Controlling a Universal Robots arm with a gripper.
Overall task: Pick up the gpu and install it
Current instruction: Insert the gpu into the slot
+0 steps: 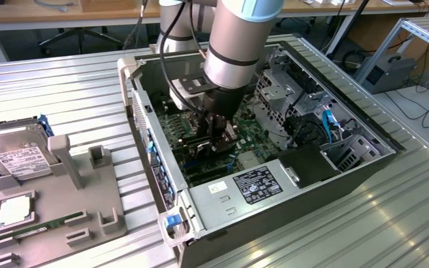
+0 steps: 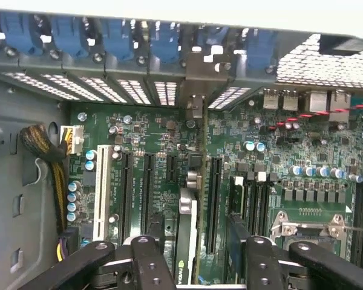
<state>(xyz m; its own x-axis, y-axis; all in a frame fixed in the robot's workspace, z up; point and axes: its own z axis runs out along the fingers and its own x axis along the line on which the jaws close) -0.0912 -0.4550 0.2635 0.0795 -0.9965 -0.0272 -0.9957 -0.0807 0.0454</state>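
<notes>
The gpu (image 2: pixel 186 238) stands on edge in a slot of the green motherboard (image 2: pixel 151 139), seen end-on as a thin dark card. Its silver bracket (image 2: pixel 195 75) meets the rear slot row of the case. My gripper (image 2: pixel 199 266) straddles the card from above. One black finger (image 2: pixel 151 263) is close beside the card, and the other finger (image 2: pixel 263 266) stands clear of it with a bare slot showing between. The jaws are open. In the exterior view the gripper (image 1: pixel 218 142) reaches deep into the open computer case (image 1: pixel 363 162), just over the board.
A power supply (image 1: pixel 263 181) sits at the case's near end and drive cages (image 1: pixel 281 92) at the far side. On the exterior view's left, a grey fixture (image 1: pixel 73 190) holds a hard drive (image 1: pixel 13 153) and a memory stick (image 1: pixel 32 229). A CPU socket (image 2: pixel 308 226) lies beside the slots.
</notes>
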